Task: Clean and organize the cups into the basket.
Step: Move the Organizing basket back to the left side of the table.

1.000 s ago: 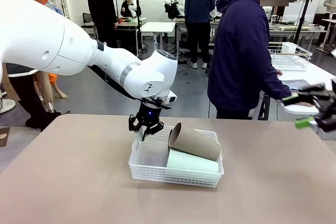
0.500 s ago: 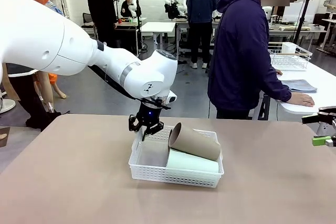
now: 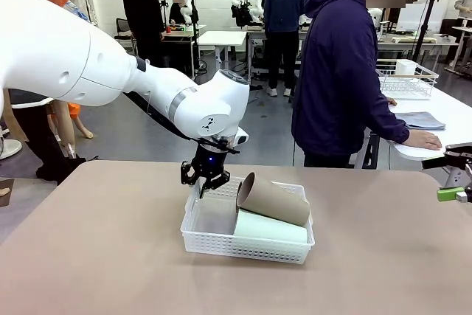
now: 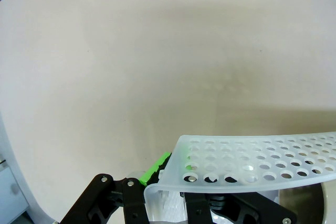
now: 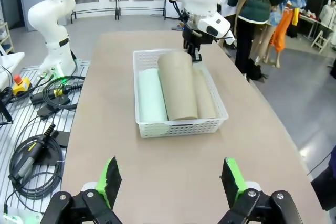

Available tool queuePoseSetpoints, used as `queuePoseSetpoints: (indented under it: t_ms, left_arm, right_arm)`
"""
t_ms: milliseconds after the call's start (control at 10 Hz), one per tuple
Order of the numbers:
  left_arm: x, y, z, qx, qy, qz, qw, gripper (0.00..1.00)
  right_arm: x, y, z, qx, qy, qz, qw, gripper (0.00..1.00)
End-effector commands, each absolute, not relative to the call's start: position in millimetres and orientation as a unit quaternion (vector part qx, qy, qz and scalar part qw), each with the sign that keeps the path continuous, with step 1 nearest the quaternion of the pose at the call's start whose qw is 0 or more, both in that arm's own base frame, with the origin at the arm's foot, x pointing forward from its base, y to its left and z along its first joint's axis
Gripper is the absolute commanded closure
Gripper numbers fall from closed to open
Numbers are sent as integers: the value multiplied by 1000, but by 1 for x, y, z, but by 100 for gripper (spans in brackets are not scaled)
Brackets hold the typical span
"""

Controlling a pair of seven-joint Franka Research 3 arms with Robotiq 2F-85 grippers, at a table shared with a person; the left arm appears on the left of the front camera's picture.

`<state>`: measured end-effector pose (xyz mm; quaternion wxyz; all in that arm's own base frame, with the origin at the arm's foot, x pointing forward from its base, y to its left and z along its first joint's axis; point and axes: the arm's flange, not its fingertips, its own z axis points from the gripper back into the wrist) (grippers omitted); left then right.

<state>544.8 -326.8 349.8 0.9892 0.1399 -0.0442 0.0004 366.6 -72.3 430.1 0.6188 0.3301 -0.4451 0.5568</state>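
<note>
Brown-grey tabletop (image 3: 96,256) spreads across the lower half of the front view, with a workshop of other tables and standing people behind it. Nearest the camera, just below the centre of the frame, sits the white lattice basket (image 3: 221,245), and three cups lie on their sides inside it: the mint green tumbler (image 3: 269,228) along the near wall, a tan-brown tumbler (image 3: 274,201) resting partly on top of it with its open mouth turned toward the left, and a second tan-brown tumbler beside that one. At the basket's far left corner the left gripper (image 3: 206,182) reaches down from the big white arm, its fingers pressed together on the basket's rim; the left wrist view shows a green pad (image 4: 155,167) against the perforated wall (image 4: 252,163). At the right edge of the frame the right gripper (image 3: 453,178) hovers with its fingers spread wide and nothing between them. Beyond the table's far edge a person in a dark hoodie (image 3: 343,71) stands turned toward a side table.
</note>
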Motion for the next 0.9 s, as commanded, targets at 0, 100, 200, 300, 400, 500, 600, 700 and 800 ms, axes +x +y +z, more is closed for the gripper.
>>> queuePoseSetpoints:
  t_ms: [0,100,200,300,400,500,600,700,800]
  left_arm:
    - [544,-324,350,146,-47,-2,988,100]
    - [544,-324,350,146,-47,-2,988,100]
    - [544,-324,350,146,-47,-2,988,100]
    - [544,-324,350,146,-47,-2,988,100]
    - [544,-324,350,146,-47,-2,988,100]
    - [544,-324,350,146,-47,-2,988,100]
    - [544,-324,350,146,-47,-2,988,100]
    - [544,-324,350,146,-47,-2,988,100]
    - [544,-324,350,146,-47,-2,988,100]
  right_arm:
    - [364,-73,430,333,-443,558,618,0]
    - [364,-73,430,333,-443,558,618,0]
    - [364,-73,430,333,-443,558,618,0]
    - [364,-73,430,333,-443,558,618,0]
    - [364,-73,430,333,-443,558,618,0]
    - [364,-73,430,333,-443,558,618,0]
    - [364,-73,430,333,-443,558,618,0]
    - [367,-72,430,330,-445,557,619,0]
    - [353,-101,439,471,-401,438,653,0]
